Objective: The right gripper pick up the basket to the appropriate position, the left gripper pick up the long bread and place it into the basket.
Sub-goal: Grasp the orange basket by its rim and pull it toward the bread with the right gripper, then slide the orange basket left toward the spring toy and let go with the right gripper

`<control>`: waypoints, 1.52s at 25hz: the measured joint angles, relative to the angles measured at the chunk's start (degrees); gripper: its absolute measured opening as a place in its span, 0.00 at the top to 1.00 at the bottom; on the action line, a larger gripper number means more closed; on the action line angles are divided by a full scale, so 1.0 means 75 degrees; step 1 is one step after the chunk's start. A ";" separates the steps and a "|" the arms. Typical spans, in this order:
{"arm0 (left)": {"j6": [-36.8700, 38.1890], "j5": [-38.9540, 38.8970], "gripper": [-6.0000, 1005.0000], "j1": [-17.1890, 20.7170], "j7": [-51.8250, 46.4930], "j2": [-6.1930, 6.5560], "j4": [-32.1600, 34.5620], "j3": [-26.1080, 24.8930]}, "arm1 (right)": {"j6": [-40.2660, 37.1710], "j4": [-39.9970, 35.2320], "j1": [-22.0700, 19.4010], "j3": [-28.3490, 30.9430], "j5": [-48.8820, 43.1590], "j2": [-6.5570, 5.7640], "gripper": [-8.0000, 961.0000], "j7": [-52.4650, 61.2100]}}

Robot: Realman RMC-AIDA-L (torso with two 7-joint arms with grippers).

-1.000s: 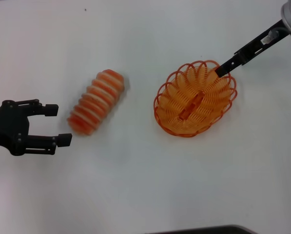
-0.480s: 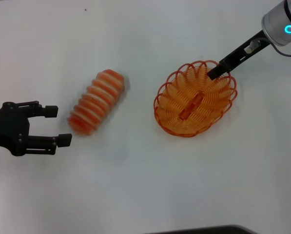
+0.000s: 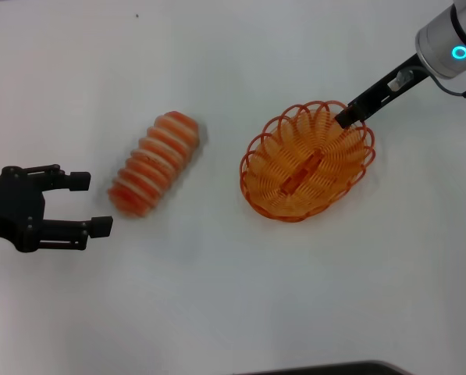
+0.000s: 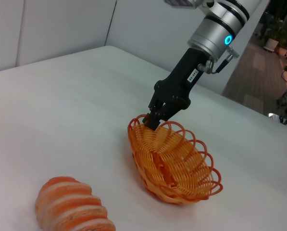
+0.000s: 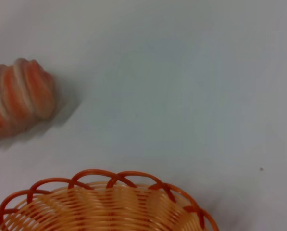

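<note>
We find the right gripper (image 3: 346, 117) pinched on the far rim of the basket (image 3: 307, 160), which sits on the white table (image 3: 217, 297). The left gripper (image 3: 90, 204) waits spread, just beside the long bread (image 3: 153, 162).

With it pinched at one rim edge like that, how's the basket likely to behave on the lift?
The basket is woven plastic with a looped rim, so probably light. The right gripper holds only the far rim, and the basket already looks tilted in the left wrist view, so it may hang or swing. The thin scalloped loops could flex slightly.
</note>
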 joint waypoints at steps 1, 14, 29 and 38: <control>0.0000 0.0000 0.12 0.0000 0.0001 0.0000 0.0000 0.0000 | 0.0005 0.0000 -0.0013 0.0001 0.0012 0.0000 0.81 0.0000; -0.0070 -0.0001 0.12 -0.0026 0.0006 0.0024 0.0000 0.0000 | -0.0926 -0.0091 -0.0577 0.1727 0.1312 -0.0416 0.91 0.0080; -0.0184 -0.0001 0.12 -0.0195 -0.0025 0.0104 -0.0002 0.0000 | -0.0183 0.0708 -0.1802 0.2713 0.2800 -0.0480 0.94 0.0283; -0.0184 -0.0001 0.12 -0.0194 -0.0028 0.0137 -0.0012 0.0000 | 0.0384 0.1010 -0.1889 0.2878 0.2881 -0.0217 0.93 0.0183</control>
